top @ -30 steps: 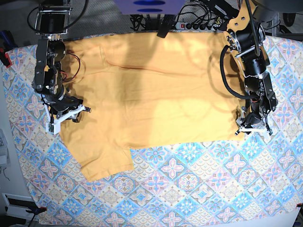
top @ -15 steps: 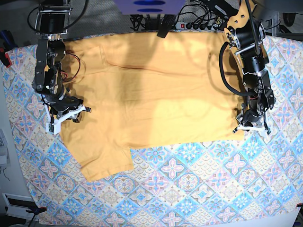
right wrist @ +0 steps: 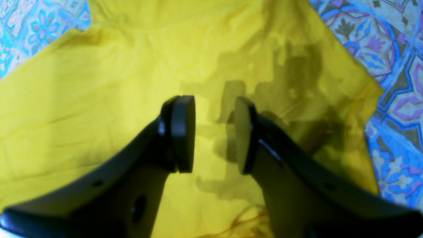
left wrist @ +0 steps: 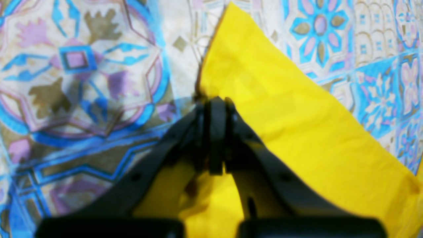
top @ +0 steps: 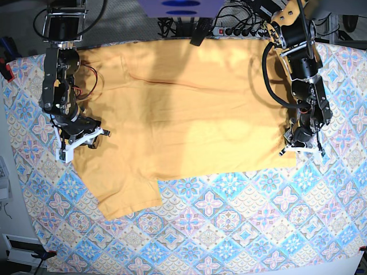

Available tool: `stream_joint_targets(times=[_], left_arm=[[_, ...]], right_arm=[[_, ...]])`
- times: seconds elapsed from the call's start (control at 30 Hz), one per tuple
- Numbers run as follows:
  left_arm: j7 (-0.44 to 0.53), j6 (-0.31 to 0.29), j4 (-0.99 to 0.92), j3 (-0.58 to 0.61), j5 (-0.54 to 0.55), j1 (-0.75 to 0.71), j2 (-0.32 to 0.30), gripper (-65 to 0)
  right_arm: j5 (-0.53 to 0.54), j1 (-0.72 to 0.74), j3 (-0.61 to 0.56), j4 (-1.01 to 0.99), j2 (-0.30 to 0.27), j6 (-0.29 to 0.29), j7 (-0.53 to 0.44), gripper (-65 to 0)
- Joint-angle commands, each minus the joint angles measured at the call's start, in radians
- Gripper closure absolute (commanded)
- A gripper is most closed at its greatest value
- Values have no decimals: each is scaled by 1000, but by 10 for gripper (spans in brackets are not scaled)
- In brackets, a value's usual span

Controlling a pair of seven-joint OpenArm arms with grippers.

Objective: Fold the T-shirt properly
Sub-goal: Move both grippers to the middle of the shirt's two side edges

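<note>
The yellow-orange T-shirt (top: 183,109) lies spread flat on the patterned tablecloth (top: 229,229), one sleeve (top: 127,192) sticking out toward the front left. My left gripper (top: 302,149) is at the shirt's front right corner; in the left wrist view it (left wrist: 213,109) is shut on the shirt's edge (left wrist: 264,109). My right gripper (top: 80,140) hovers over the shirt's left edge; in the right wrist view it (right wrist: 214,132) is open with yellow fabric (right wrist: 99,82) beneath and nothing between the pads.
A power strip and cables (top: 241,28) lie beyond the table's left edge. A red wire (top: 89,80) hangs by the right arm. The tablecloth's front half shows bare pattern.
My left gripper has moved slightly back and left along the shirt's right edge, while the corner of fabric stayed where it was. The right arm has not moved.
</note>
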State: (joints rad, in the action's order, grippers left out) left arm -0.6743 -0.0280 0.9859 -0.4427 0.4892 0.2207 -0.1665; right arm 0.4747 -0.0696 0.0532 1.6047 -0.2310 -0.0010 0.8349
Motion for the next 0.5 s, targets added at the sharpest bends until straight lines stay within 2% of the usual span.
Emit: stream_joint_targets(times=[0.0, 0.33, 0.47], left_arm=[[-2, -5, 17, -1, 21, 18, -11, 0], [-8, -5, 350, 0, 33, -117, -1, 0], [-8, -5, 430, 0, 56, -186, -3, 0]], right_arm=[[3, 17, 7, 23, -11, 6, -24, -197], [2, 20, 14, 15, -11, 6, -27, -197], [2, 70, 14, 4, -11, 6, -27, -197]])
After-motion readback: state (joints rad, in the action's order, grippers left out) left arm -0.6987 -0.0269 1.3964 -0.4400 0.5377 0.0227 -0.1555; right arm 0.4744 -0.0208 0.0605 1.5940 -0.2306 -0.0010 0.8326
